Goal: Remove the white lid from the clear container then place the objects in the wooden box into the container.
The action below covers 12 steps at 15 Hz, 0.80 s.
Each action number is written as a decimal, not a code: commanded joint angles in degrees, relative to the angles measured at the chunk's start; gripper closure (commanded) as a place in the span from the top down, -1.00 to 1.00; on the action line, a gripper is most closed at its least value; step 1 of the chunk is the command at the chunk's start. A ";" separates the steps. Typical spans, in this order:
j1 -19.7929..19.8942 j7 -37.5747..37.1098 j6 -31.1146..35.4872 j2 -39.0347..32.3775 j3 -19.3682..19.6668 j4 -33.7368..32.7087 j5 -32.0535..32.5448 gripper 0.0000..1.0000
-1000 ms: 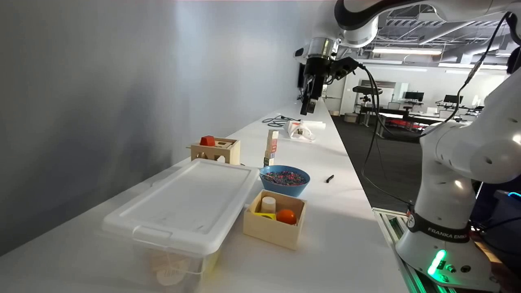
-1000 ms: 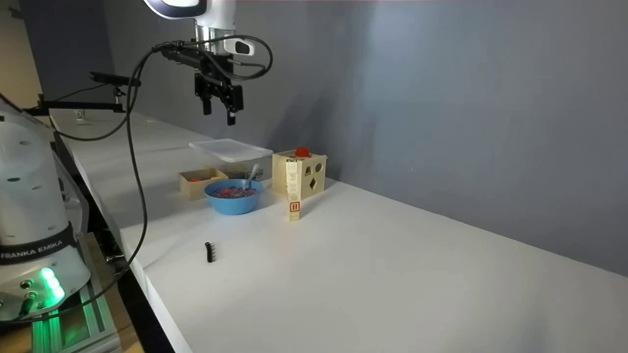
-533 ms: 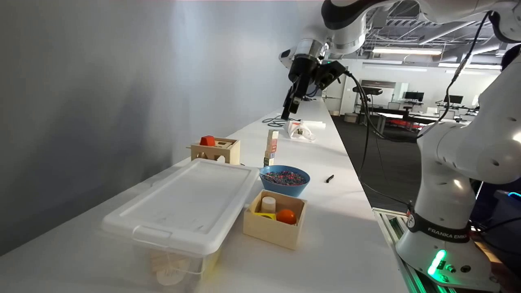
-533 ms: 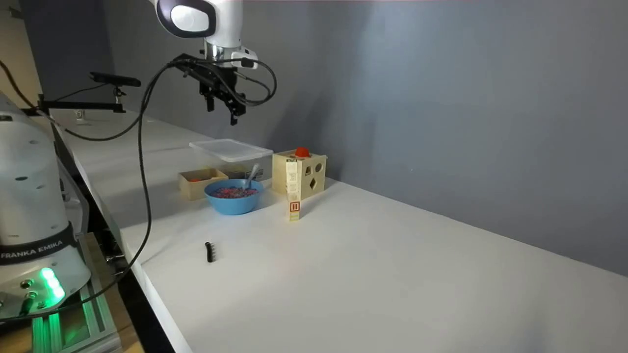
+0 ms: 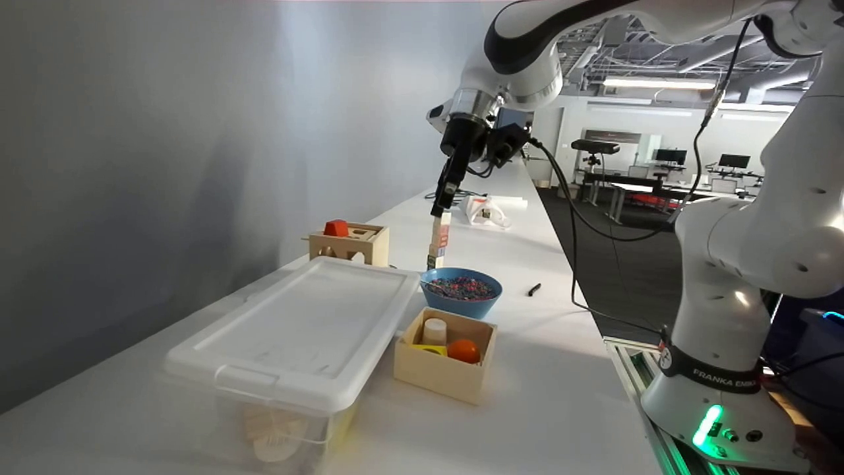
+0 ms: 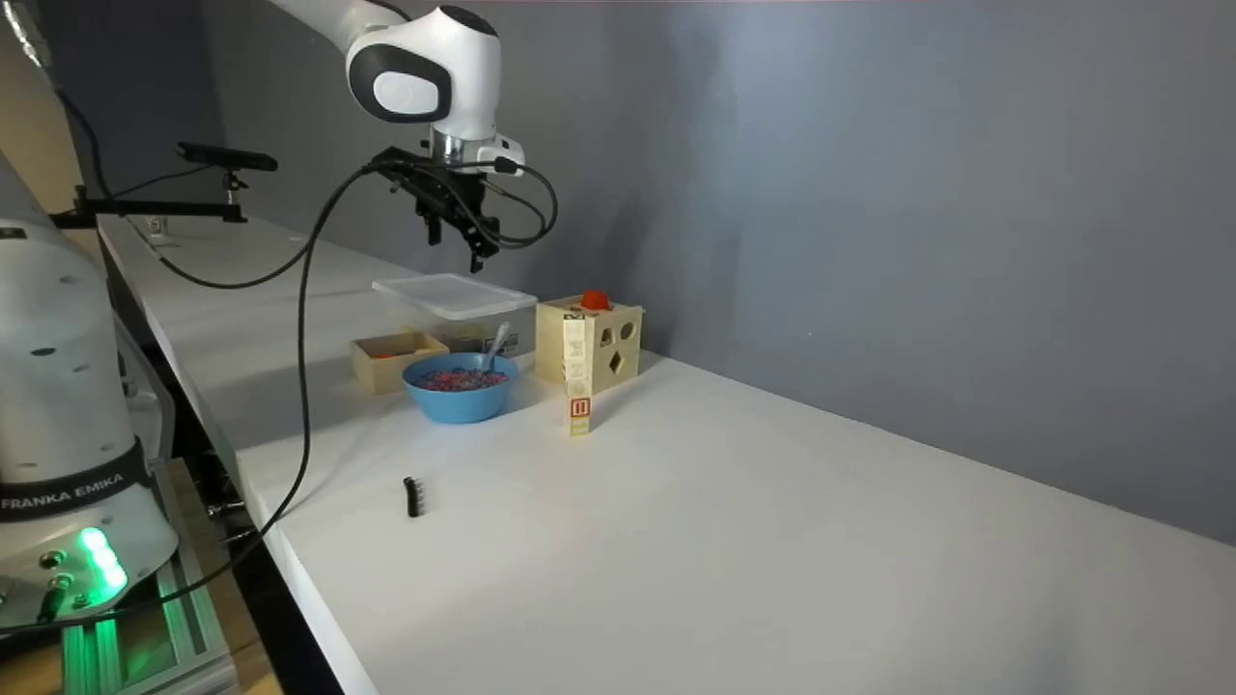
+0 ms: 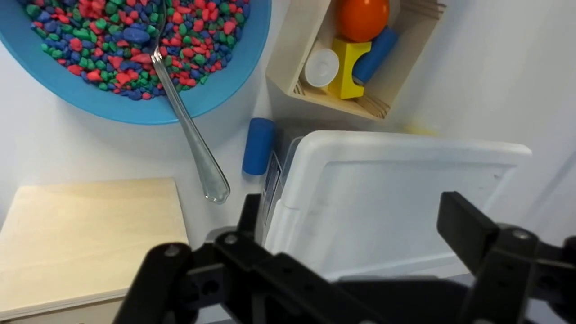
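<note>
Wrist view, clock positions read from the frame's centre. My claw [image 7: 353, 211] stands along the 6 o'clock edge, its jaws wide apart. Behind them, toward 4 o'clock, the white lid [image 7: 387, 193] lies on the clear container [image 5: 339, 422]. Just beside the container's end, a loose blue cylinder [image 7: 258, 146] rests on the desk [image 7: 67, 148]. At 1 o'clock, the wooden box [image 7: 294, 49] holds a white piece [image 7: 321, 67], a yellow block [image 7: 345, 67], a blue rod [image 7: 375, 55] and an orange ball [image 7: 362, 19]. At 10 o'clock, a blue bowl [image 7: 245, 54] contains red, green and blue bits [image 7: 103, 58]; a metal spoon [image 7: 186, 121] crosses its rim, handle toward 5 o'clock. In both exterior views I hang above the desk. In an exterior view, taking the bowl as dial centre: upright block stack [image 6: 576, 357] at 3, light-wood shape box [image 6: 601, 353] with a red piece [image 6: 596, 300] on top at 2, black piece [image 6: 413, 496] at 7.
</note>
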State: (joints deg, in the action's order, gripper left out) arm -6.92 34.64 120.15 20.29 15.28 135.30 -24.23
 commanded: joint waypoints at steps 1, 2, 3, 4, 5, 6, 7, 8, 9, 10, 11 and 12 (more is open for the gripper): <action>1.89 -0.07 -0.54 -1.89 -1.49 -1.14 -1.46 1.00; 1.87 0.38 1.04 -3.95 -1.53 -1.83 -1.97 1.00; 1.85 0.89 0.83 -5.34 -1.42 -2.46 -2.52 1.00; 1.90 1.23 1.21 -6.82 -1.44 -3.05 -2.92 1.00; 1.82 2.09 1.03 -8.63 -1.27 -3.89 -3.89 1.00; 1.82 3.03 0.72 -10.38 -1.25 -4.59 -5.12 1.00; 1.98 3.75 0.30 -11.96 -1.46 -5.42 -6.58 1.00; 2.16 4.73 -0.72 -13.73 -1.72 -6.53 -8.23 1.00; 2.45 5.86 -2.51 -15.56 -1.95 -7.72 -10.00 1.00; 2.94 6.58 -3.35 -17.20 -2.50 -8.67 -11.24 1.00; 3.58 7.09 -3.54 -18.53 -3.24 -9.48 -12.24 1.00; 4.30 7.38 -4.35 -19.77 -3.96 -10.42 -13.24 1.00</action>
State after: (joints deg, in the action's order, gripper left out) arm -5.31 39.55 119.18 5.40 13.53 129.32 -33.53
